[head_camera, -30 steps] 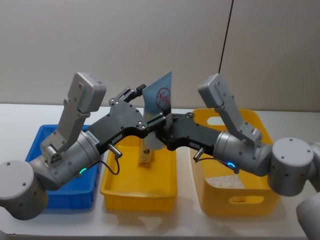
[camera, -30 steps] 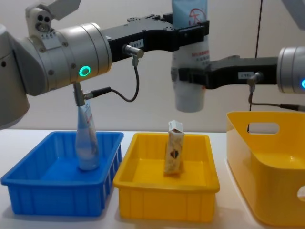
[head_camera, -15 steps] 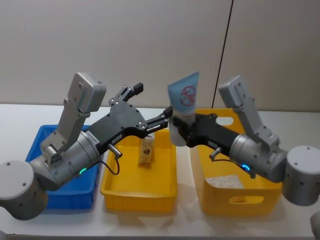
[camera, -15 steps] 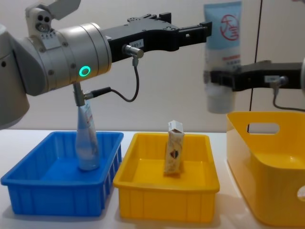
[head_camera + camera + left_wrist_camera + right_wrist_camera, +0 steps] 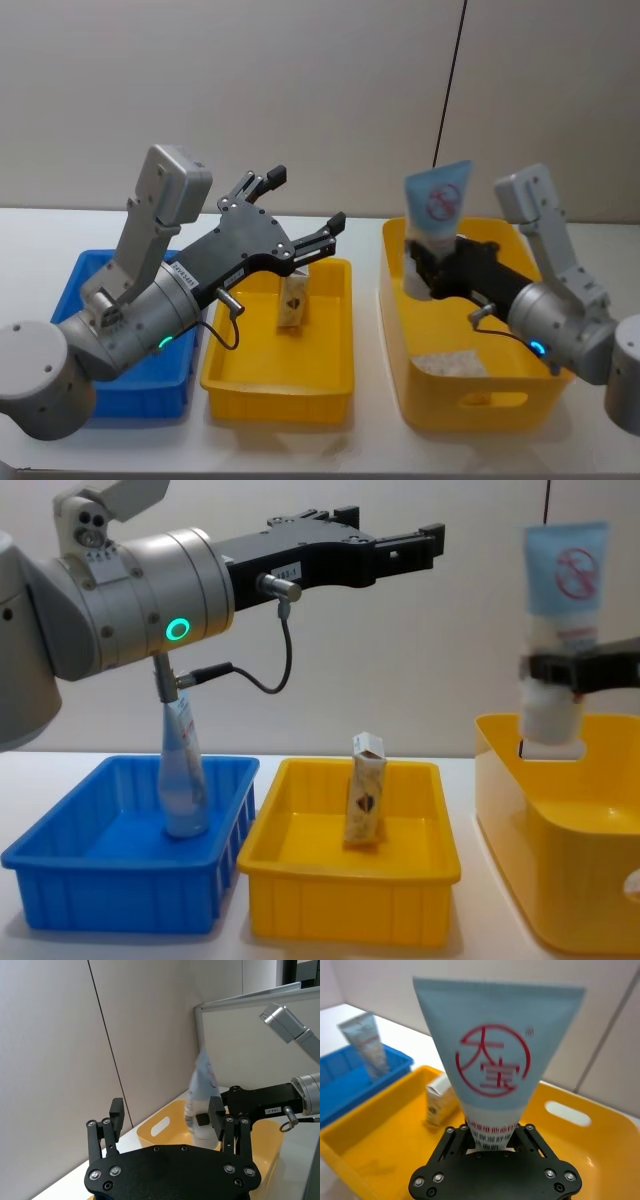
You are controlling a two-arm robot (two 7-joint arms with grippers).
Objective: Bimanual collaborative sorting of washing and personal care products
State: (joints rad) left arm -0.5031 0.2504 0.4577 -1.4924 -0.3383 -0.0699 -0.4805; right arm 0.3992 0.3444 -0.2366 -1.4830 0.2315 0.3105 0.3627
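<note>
One pale blue squeeze tube with a red logo (image 5: 432, 225) stands clamped in the right gripper (image 5: 425, 272) at right of frame, above the tall yellow plastic crate (image 5: 470, 400) — the left gripper (image 5: 300, 215), mid-frame, gapes empty.

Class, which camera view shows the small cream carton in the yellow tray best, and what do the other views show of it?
The chest view: the cream carton stands upright in the middle yellow tray, seen side-on with its folded top. The head view shows it from above, partly behind the left gripper. The right wrist view shows it blurred, partly behind the tube.
</note>
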